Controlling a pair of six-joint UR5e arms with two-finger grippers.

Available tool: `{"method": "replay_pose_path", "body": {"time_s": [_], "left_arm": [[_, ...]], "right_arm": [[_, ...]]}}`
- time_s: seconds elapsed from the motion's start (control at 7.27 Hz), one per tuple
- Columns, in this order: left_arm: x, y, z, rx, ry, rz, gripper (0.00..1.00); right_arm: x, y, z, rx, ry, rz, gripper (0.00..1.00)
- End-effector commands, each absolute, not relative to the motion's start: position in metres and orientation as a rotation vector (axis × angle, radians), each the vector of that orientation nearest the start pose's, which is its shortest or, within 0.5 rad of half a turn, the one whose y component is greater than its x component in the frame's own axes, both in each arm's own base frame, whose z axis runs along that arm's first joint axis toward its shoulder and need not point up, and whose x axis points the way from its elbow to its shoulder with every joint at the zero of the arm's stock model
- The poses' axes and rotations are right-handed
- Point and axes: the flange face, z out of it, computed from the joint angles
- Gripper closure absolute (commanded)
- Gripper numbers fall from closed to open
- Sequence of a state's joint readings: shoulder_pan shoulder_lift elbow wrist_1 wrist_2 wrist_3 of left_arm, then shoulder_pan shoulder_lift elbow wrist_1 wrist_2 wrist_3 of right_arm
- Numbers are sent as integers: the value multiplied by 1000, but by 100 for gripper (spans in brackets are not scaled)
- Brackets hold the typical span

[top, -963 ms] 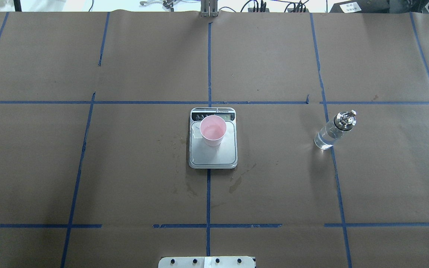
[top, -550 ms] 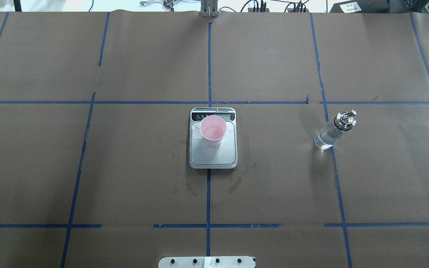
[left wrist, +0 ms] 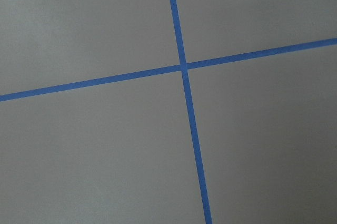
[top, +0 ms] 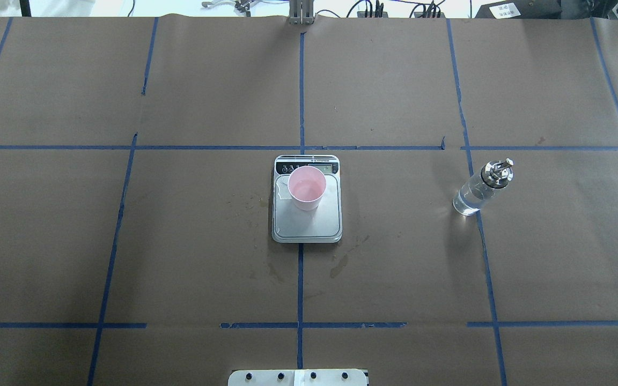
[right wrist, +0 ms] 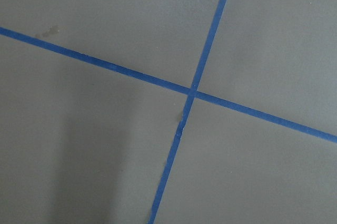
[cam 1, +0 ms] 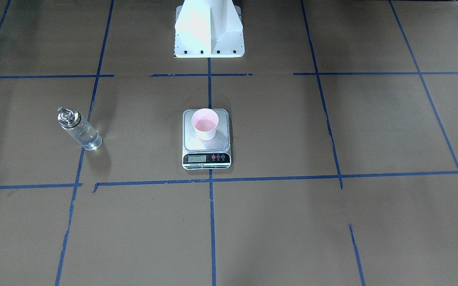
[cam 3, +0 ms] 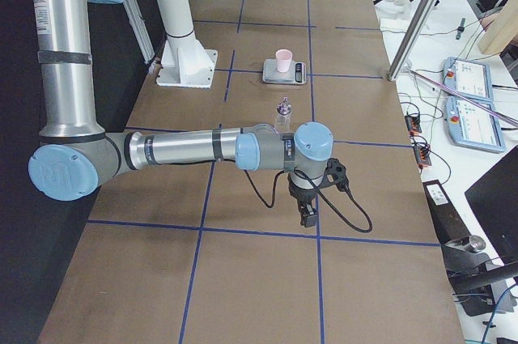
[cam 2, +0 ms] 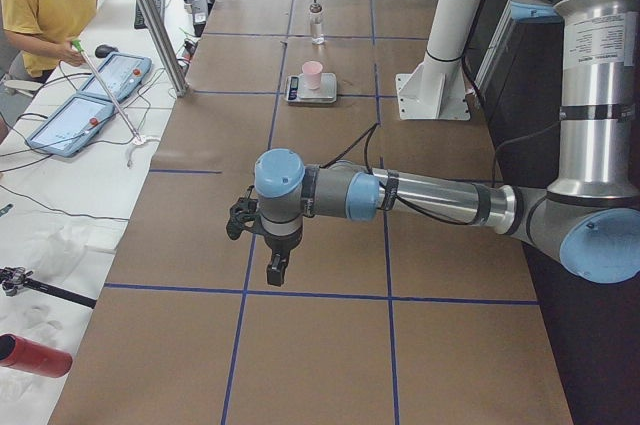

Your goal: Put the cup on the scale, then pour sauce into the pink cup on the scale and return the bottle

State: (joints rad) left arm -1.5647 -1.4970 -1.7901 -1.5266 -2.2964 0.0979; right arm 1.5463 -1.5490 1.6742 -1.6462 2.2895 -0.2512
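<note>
The pale pink cup [top: 307, 188] stands upright on the silver scale [top: 307, 221] at the table's middle; it also shows in the front view [cam 1: 204, 124] on the scale [cam 1: 206, 159]. The clear glass bottle [top: 479, 188] with a silver pourer cap stands upright on the table, well to the right of the scale, with clear liquid in it; it also shows in the front view [cam 1: 79, 130]. My left gripper [cam 2: 274, 267] and my right gripper [cam 3: 308, 214] show only in the side views, far out at the table's ends. I cannot tell whether they are open or shut.
Blue tape lines grid the brown paper table top. Wet stains [top: 341, 262] lie on the paper near the scale. The white robot base [cam 1: 208, 29] stands on the near side of the scale. An operator [cam 2: 45, 5] sits beyond the far table edge, with tablets and cables.
</note>
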Motion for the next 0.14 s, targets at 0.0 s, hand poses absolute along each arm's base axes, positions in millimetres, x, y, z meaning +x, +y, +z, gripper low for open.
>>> {"method": "replay_pose_path", "body": {"time_s": [0.0], "left_arm": [[-64, -465, 590, 133, 720, 136, 0]], "right_arm": [[55, -503, 608, 130, -710, -282, 0]]}}
